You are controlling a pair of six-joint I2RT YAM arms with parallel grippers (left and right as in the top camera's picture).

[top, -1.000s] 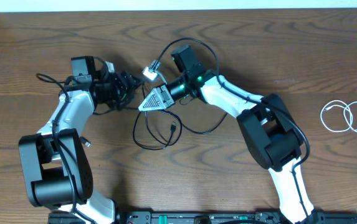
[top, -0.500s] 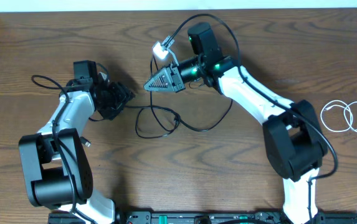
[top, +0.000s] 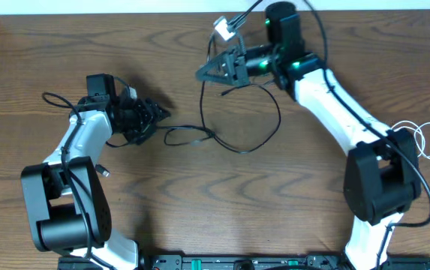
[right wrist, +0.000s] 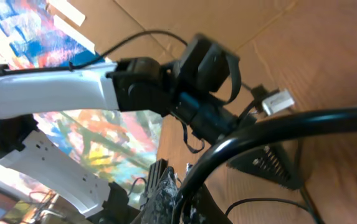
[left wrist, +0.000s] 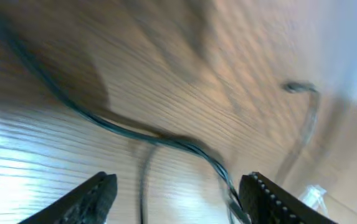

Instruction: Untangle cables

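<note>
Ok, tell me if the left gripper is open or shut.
Open: left gripper fingers stand wide apart, black cable ungripped between them.

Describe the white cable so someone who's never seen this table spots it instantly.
On the wooden table, look past the big black joint of the right arm to the right edge. A thin white cable lies there alone in loose loops. The black cables all sit mid-table.

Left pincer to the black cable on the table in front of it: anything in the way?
Nothing visible. The left pincer is open, and the left wrist view shows the black cable lying on the bare table just past its fingertips, with no other thing in between.
</note>
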